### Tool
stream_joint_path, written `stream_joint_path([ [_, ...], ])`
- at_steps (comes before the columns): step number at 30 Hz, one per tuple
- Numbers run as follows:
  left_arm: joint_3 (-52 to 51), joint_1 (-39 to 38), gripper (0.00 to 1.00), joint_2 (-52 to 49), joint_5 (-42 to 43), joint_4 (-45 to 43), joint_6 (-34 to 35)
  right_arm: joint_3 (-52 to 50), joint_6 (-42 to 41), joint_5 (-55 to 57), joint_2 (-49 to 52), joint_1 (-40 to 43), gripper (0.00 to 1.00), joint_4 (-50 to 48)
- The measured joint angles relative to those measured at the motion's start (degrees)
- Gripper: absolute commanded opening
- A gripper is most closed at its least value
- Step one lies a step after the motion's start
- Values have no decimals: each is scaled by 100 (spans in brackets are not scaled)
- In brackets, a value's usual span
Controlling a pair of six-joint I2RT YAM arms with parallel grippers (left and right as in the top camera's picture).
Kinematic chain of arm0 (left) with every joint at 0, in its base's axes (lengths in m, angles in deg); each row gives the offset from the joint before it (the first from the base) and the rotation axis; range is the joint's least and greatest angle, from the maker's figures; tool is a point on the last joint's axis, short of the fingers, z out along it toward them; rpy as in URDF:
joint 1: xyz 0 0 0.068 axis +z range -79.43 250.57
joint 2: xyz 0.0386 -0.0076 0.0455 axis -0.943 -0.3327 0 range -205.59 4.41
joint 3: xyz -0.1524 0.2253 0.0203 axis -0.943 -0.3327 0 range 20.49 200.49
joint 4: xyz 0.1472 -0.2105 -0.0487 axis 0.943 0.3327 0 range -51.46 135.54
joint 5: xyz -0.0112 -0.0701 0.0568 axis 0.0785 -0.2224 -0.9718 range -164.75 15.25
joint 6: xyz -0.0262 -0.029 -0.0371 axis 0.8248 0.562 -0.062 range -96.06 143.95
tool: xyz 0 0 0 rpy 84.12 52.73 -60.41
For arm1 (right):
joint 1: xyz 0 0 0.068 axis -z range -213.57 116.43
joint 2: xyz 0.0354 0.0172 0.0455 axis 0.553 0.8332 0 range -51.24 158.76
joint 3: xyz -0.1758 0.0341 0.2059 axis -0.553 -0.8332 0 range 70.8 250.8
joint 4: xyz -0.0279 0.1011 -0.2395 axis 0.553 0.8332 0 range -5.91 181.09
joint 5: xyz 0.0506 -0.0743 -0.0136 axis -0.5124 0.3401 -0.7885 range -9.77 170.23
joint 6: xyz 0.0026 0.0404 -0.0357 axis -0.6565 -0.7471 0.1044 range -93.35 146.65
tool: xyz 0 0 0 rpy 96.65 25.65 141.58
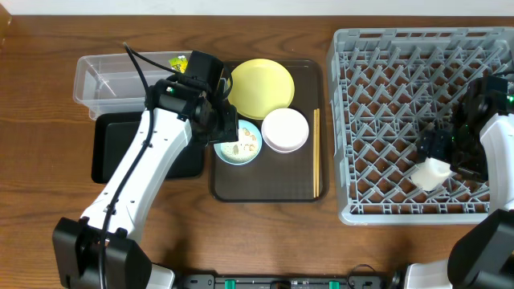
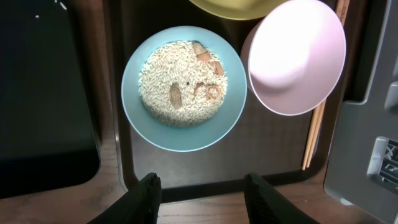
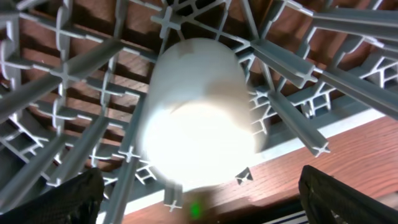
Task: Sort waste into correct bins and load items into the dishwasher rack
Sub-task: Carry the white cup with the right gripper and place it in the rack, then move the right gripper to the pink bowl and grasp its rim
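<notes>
Two hands are standing spread, and we are finding nothing pinched in either. Left hand (image 2: 205, 190) is hovering over the blue bowl (image 2: 132, 93) of rice (image 2: 180, 81) beside the pink bowl (image 2: 297, 56). Right hand (image 3: 208, 202) is hanging above the cup (image 3: 199, 118), which is resting tilted among the dividers of the rack (image 3: 74, 74).

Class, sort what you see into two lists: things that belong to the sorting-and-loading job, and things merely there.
Job: rack, cup, plate, blue bowl, rice, pink bowl, chopsticks, wrapper, tub, black tray.

Merely there: brown tray, table.
</notes>
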Motion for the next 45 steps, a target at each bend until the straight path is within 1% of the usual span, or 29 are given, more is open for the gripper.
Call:
stream_joint_path([
  [6,0,0,47,4,-111,61,-2,4,0,-70,0,0,98,-52],
  [8,0,0,47,9,-273,157,2,79,15,-181,0,-2,96,-39],
  [10,0,0,48,9,-498,267,24,278,103,-369,0,-17,92,-55],
  [11,0,0,52,9,-634,326,59,457,184,-531,-4,-55,91,-103],
  [13,0,0,52,9,-896,424,188,756,315,-874,-39,-186,90,-282],
  [16,0,9,54,9,-1257,533,466,1189,551,-1497,-166,-614,89,-800],
  [18,0,48,55,9,-1421,564,656,1412,662,-1869,-256,-1056,89,-1237],
  [22,0,280,56,9,-1574,645,905,1510,769,-2159,-323,-1950,87,-1902],
  [25,0,570,56,9,-1628,789,994,1510,831,-2094,-232,-2669,85,-2210],
  [29,0,962,56,9,-1659,892,1051,1510,859,-1827,85,-3401,84,-2426],
  [33,0,1331,57,9,-1674,975,1058,1510,896,-1469,654,-3886,70,-2551],
  [35,0,1447,57,9,-1674,1014,1058,1508,874,-1338,949,-4035,59,-2625],
  [36,0,1486,57,9,-1674,1034,1058,1508,855,-1290,1115,-4107,56,-2682],
  [42,0,1513,57,9,-1674,1056,1058,1508,560,-960,1867,-4269,56,-2964],
  [45,0,1513,57,9,-1674,1075,1058,1508,433,-817,2162,-4297,53,-2990],
])
